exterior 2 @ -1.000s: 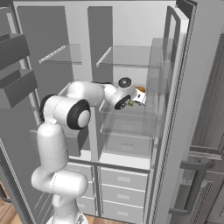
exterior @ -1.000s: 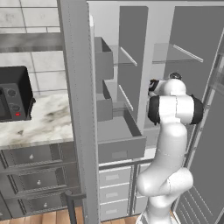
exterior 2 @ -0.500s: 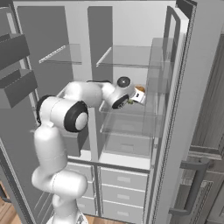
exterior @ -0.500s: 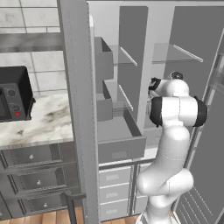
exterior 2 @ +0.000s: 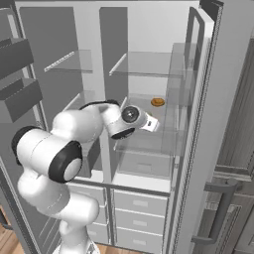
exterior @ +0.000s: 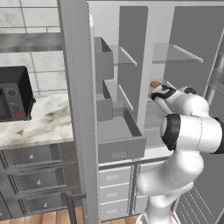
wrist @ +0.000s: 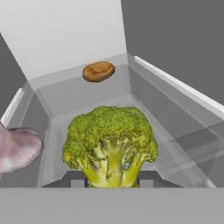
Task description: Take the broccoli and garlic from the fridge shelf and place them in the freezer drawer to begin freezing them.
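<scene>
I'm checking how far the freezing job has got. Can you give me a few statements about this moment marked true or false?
1. The gripper is shut on the broccoli. True.
2. The garlic already lies in the freezer drawer. False: in the hand view it sits beside the broccoli.
3. An orange-brown food item lies farther back on the fridge shelf. True.
4. The freezer drawer is pushed shut. False: it stands pulled open.
</scene>
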Controlling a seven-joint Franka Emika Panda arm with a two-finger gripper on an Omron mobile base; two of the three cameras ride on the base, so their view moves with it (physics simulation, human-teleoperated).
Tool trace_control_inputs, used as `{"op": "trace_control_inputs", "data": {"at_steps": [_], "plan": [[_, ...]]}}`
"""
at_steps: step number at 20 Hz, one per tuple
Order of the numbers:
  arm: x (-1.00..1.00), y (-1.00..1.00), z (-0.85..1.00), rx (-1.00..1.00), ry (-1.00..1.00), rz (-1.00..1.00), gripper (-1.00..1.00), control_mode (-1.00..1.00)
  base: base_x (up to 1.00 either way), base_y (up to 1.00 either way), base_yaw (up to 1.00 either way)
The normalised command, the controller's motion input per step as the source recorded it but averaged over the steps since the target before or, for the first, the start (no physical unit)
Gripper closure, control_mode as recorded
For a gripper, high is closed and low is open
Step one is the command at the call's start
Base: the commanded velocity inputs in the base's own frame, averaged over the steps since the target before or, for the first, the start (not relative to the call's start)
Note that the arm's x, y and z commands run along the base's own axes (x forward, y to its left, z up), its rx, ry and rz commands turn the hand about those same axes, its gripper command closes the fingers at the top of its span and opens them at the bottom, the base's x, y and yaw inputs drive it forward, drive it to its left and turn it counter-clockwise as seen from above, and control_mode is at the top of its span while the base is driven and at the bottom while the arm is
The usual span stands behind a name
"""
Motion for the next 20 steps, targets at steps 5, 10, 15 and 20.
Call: {"op": "trace_control_inputs", "data": {"at_steps": [5, 10, 15, 20], "plan": [[-0.73, 0.04, 1.0, 0.0, 0.02, 0.0, 1.0, -1.0, 0.0, 0.0, 0.0], [-0.38, 0.24, 0.8, 0.0, 0.19, 0.0, 1.0, -1.0, 0.0, 0.0, 0.0], [-0.34, 0.53, 0.61, 0.0, 0.25, 0.0, 1.0, -1.0, 0.0, 0.0, 0.0], [-0.32, 0.73, 0.11, 0.0, 0.23, 0.0, 1.0, -1.0, 0.0, 0.0, 0.0]]}}
